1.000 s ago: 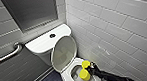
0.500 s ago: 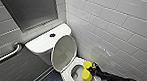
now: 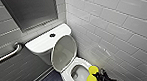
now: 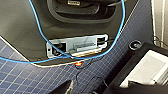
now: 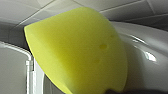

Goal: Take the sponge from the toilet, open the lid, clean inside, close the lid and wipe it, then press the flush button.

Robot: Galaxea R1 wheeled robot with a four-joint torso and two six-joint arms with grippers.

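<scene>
The white toilet (image 3: 67,72) stands in the corner with its lid (image 3: 63,51) raised, leaning back against the tank. The round dark flush button (image 3: 52,35) sits in the middle of the tank top. My right gripper (image 3: 97,76) comes in from the lower right and is shut on the yellow sponge (image 3: 92,75), which bulges on both sides of the grip. The sponge lies over the bowl's right rim, at the edge of the opening. In the right wrist view the sponge (image 5: 80,50) looms close against glossy white ceramic. The left wrist view looks down at my own base.
A white tiled wall (image 3: 120,34) runs close along the toilet's right side. A metal grab bar (image 3: 5,56) is fixed to the left wall, under a dark panel (image 3: 29,7). Dark blue floor tiles (image 4: 25,80) and a blue cable (image 4: 37,25) lie beside my base.
The right gripper and the sponge have shifted a little to the right and nearer, toward the bowl's right rim. Toilet and lid stand as before.
</scene>
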